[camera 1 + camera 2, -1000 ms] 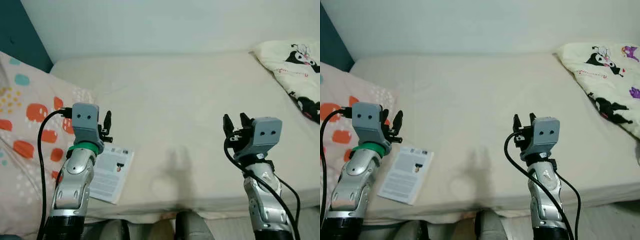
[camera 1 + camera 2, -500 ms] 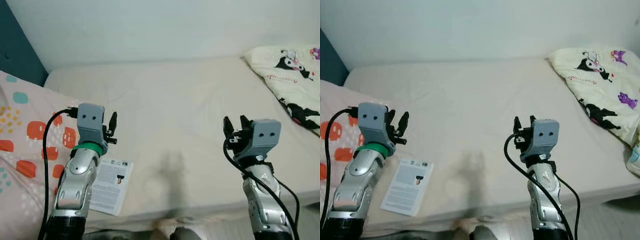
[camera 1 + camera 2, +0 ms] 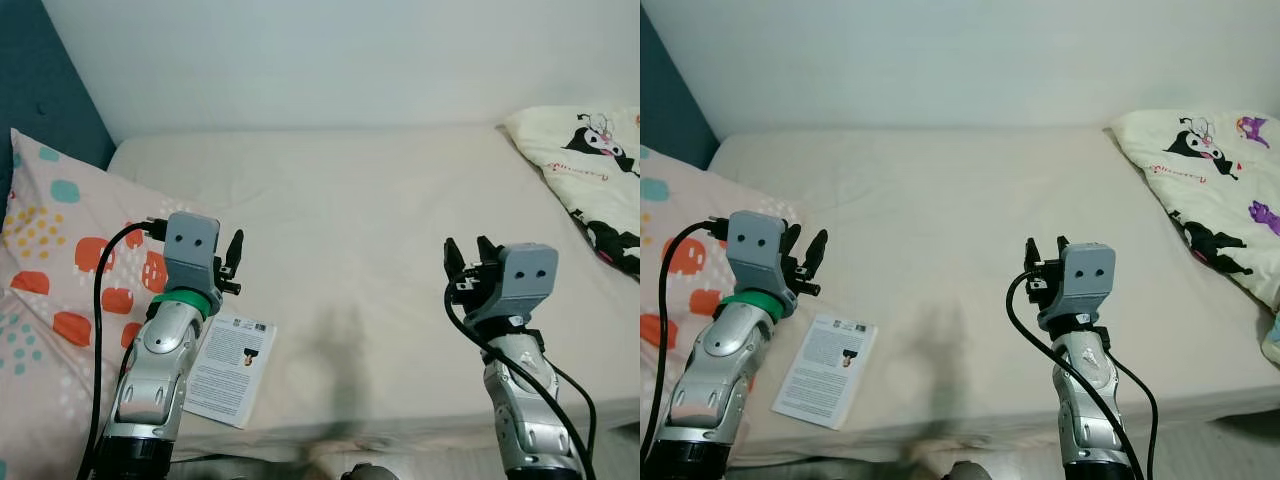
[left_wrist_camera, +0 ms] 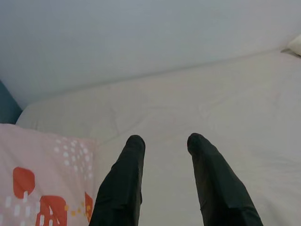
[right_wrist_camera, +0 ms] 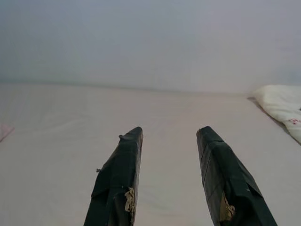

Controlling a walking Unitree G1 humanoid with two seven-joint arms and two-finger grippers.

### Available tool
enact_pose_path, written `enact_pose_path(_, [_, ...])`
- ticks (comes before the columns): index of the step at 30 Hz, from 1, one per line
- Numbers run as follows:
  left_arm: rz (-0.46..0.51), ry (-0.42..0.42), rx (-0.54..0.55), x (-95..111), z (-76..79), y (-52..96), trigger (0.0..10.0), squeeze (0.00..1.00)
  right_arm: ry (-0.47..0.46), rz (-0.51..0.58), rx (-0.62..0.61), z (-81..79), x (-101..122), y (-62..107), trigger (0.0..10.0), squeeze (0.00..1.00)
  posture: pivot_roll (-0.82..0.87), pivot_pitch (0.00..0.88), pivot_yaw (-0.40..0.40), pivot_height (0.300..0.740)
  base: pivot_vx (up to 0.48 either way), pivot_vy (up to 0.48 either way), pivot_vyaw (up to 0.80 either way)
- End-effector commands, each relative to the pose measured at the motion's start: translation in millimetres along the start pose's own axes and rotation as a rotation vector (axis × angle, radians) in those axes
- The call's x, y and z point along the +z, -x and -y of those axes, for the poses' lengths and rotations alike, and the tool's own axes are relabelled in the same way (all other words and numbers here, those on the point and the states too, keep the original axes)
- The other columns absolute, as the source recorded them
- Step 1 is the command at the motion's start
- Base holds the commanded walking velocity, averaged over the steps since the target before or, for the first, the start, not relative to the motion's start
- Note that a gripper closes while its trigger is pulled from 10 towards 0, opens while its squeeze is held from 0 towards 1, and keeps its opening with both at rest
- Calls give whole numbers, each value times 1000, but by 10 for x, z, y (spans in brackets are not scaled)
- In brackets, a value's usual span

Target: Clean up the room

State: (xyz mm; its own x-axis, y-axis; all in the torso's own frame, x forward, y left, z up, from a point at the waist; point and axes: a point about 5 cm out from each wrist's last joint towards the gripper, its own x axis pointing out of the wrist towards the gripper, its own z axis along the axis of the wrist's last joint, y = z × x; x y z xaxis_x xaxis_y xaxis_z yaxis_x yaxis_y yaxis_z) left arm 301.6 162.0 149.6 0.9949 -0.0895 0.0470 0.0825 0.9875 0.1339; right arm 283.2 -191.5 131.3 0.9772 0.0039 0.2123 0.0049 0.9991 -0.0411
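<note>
the book (image 3: 231,367) lies flat on the bed (image 3: 350,220), well below the left end effector (image 3: 232,262), whose fingers are spread and empty. the right end effector (image 3: 467,262) is also spread, well apart from it. a book on a soft sheet may slide or crease if the fingers press down.

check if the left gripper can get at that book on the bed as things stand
Probably yes. The book lies flat near the mattress edge, well below the open left gripper, with nothing between them; the arm would need to come well down and draw back.
</note>
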Motion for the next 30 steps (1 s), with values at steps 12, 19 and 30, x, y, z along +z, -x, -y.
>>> enact_pose_path(12, [-10, 1, -31, -49, 69, 14, 10000, 0, -24, -49, -33, 45, -95, 57, 10000, 0, -148, 0, 37, 718, 0, -295, 0])
enact_pose_path(19, [-12, 6, -29, -50, 68, 9, 10000, 0, -32, -59, -39, 55, -112, 61, 10000, 0, -147, 0, 38, 718, 0, -413, 0])
enact_pose_path(30, [-14, 7, -29, -54, 66, 8, 10000, 0, -38, -66, -41, 50, -122, 73, 10000, 0, -148, 0, 41, 718, 0, -480, 0])
